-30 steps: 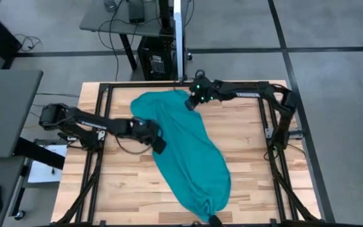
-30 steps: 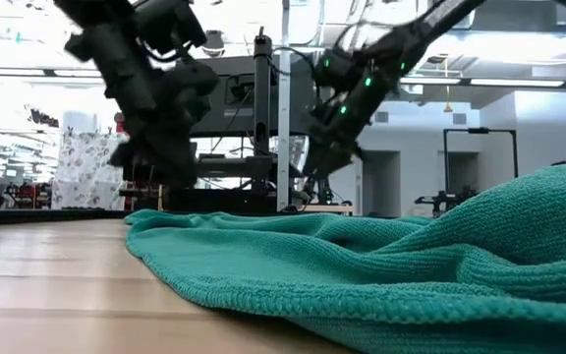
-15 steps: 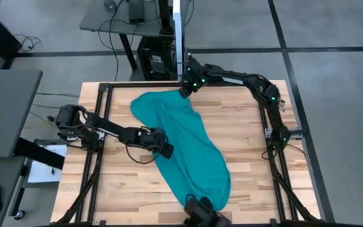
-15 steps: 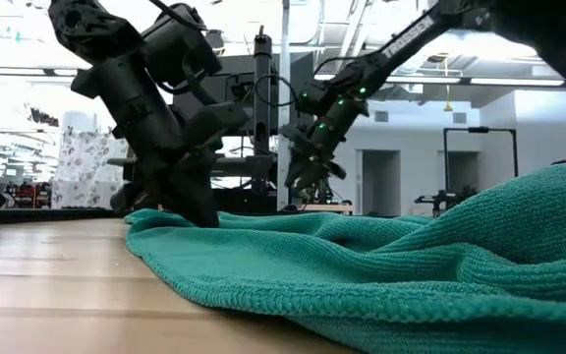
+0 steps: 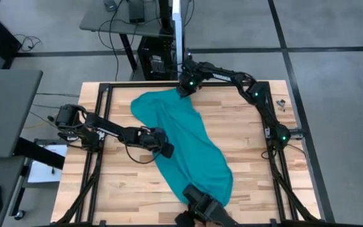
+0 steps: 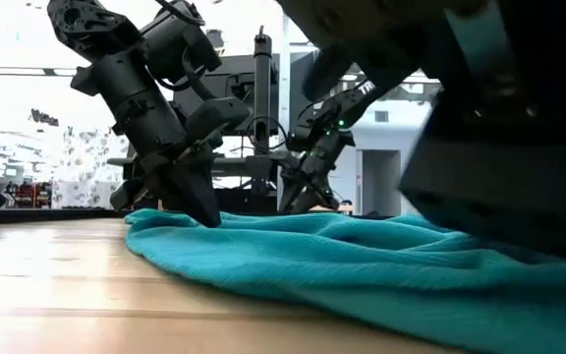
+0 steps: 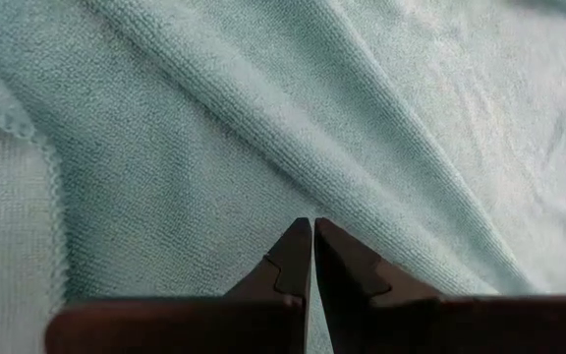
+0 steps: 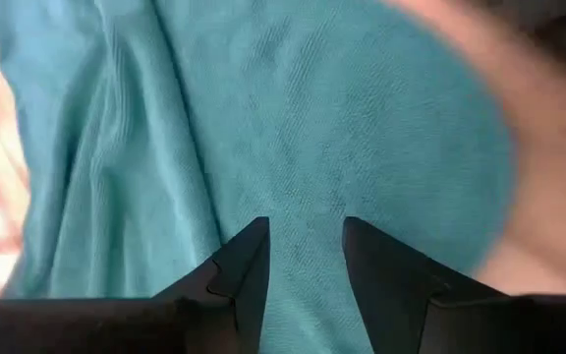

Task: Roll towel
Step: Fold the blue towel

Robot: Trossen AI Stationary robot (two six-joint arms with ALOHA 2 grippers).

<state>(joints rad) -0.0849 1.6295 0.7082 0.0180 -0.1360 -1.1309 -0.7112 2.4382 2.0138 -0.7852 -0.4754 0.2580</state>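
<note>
Towel (image 5: 191, 142) lies unrolled, rumpled. Left gripper (image 7: 311, 246) pressed together on its side edge; right gripper (image 8: 305, 246) apart at far corner. Next: pinch and flatten.

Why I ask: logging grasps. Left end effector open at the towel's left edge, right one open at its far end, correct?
No: the left end effector is shut, fingertips together, at the left edge of the towel; the left wrist view shows it. The right end effector is open at its far end.
</note>
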